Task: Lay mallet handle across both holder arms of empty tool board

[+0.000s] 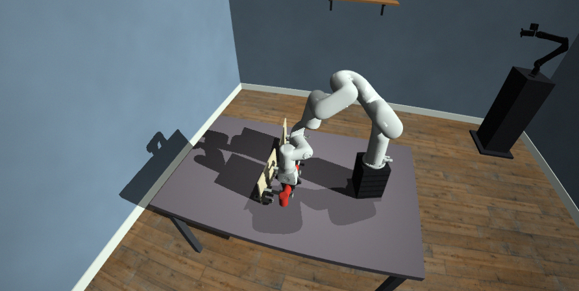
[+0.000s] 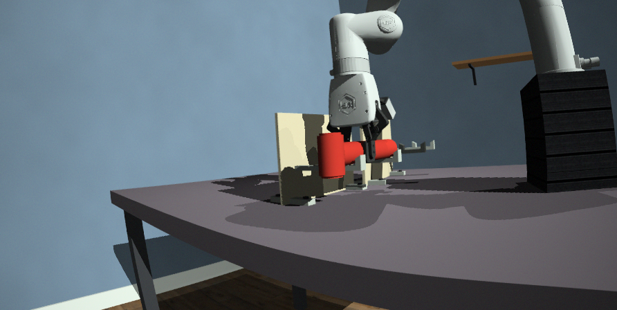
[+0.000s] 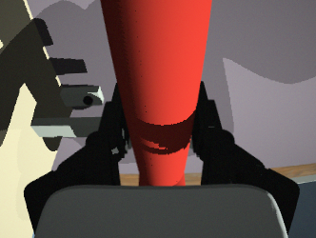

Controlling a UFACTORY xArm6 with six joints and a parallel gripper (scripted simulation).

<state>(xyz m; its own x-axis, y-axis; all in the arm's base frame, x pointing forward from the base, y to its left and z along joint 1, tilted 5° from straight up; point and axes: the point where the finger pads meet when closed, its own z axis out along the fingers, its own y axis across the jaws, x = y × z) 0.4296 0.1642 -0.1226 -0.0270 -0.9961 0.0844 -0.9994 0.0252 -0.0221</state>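
Observation:
The red mallet [image 1: 285, 199] [image 2: 331, 155] [image 3: 161, 56] lies across the holder arms of the nearer cream tool board [image 1: 265, 176] [image 2: 293, 148], with its head toward the table's front. My gripper [image 1: 289, 182] [image 2: 369, 152] [image 3: 160, 96] comes down from above and is shut on the mallet's handle, about midway between the head and the rounded end. The black fingers press both sides of the handle in the wrist view. The second tool board [image 1: 283, 130] stands further back; its empty grey arms [image 2: 416, 145] stick out past the handle's end.
One grey holder arm [image 3: 71, 96] with pegs shows left of the handle in the wrist view. The arm's black base block [image 1: 370, 179] [image 2: 567, 131] stands to the right on the grey table [image 1: 344, 224] [image 2: 431, 230].

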